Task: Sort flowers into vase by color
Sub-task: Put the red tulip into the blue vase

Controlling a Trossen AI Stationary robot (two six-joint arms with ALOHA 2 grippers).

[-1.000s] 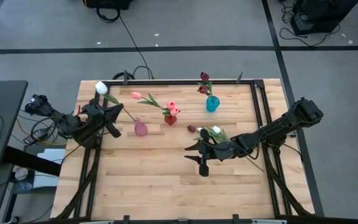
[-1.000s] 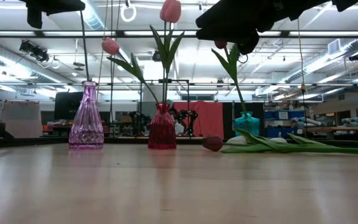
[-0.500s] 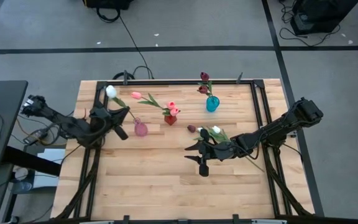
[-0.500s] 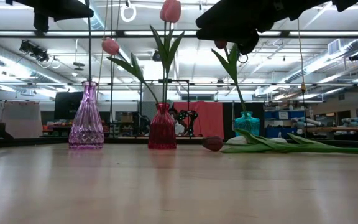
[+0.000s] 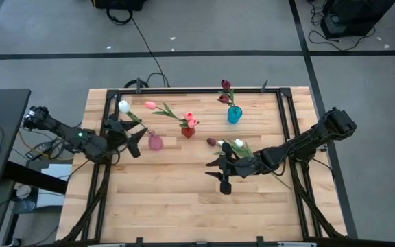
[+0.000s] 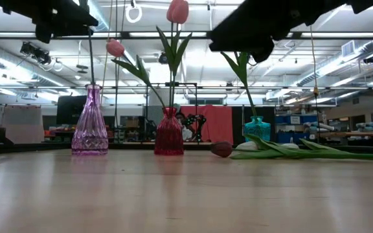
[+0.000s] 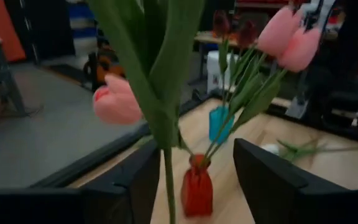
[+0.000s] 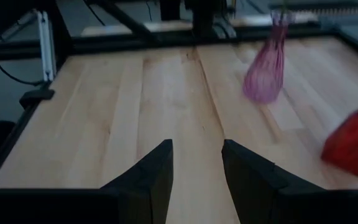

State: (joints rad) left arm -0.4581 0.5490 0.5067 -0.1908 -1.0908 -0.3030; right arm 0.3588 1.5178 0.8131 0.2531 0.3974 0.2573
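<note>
A white tulip [image 5: 123,106] stands with its stem [image 7: 167,186] in the pink vase [image 5: 155,142]. My left gripper [image 5: 138,137] is open beside that vase, its fingers on either side of the stem. The red vase [image 5: 188,131] holds pink tulips [image 5: 190,119], and the teal vase [image 5: 234,114] holds maroon ones [image 5: 225,85]. A maroon tulip [image 5: 212,142] and two white ones [image 5: 238,144] lie flat on the table. My right gripper [image 5: 223,177] hovers open just nearer than them, with nothing between its fingers [image 8: 154,180]. My left gripper has the white tulip's stem [image 7: 168,168] running upright between its open fingers, close along the inner side of one finger [image 7: 129,186]. I cannot tell whether that finger touches the stem.
The three vases stand in a row across the table's far half [image 6: 89,123] [image 6: 168,133] [image 6: 258,128]. A black frame rail [image 5: 184,90] borders the table. Bare wood [image 5: 170,199] fills the near half.
My left gripper has opened and let go of the white tulip's stem, sinking a little and shifting toward the pink vase. The tulip's head has swung toward the table's right and near side, while the stem stays in the vase.
</note>
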